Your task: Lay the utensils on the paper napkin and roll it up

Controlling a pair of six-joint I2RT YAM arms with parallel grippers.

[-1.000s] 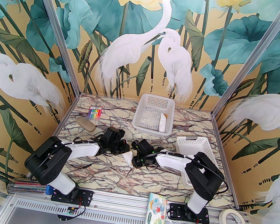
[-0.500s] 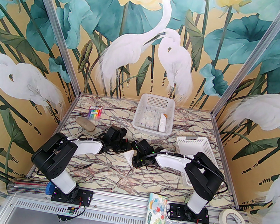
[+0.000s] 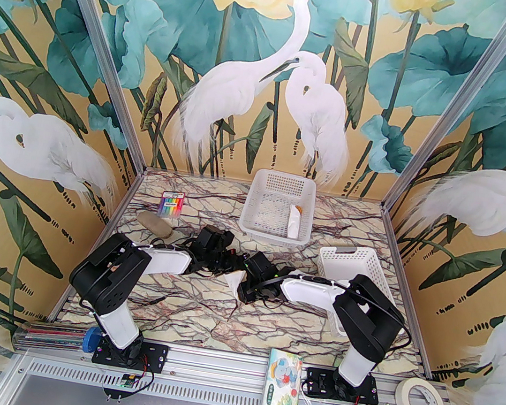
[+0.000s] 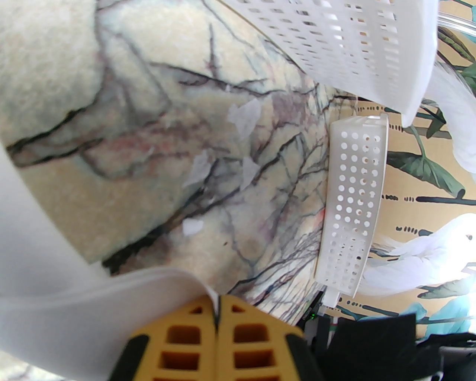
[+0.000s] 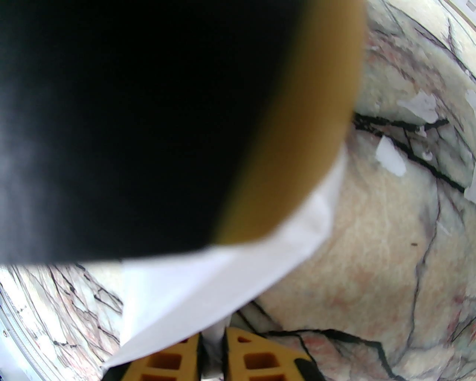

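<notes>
Pinching thin paper napkin (image 3: pixel 231 283): left hand (image 4: pixel 216 297), right hand (image 5: pixel 214 333)

Lab test booth: aluminium frame (image 3: pixel 217 365), mural walls (image 3: pixel 261 32).

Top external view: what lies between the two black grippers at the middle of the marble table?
A thin white paper napkin is there; the left gripper and the right gripper each pinch it, as both wrist views show.

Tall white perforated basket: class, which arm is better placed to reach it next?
Probably right: the basket stands beside that arm, though left gripper and right gripper both pinch the white paper napkin.
</notes>
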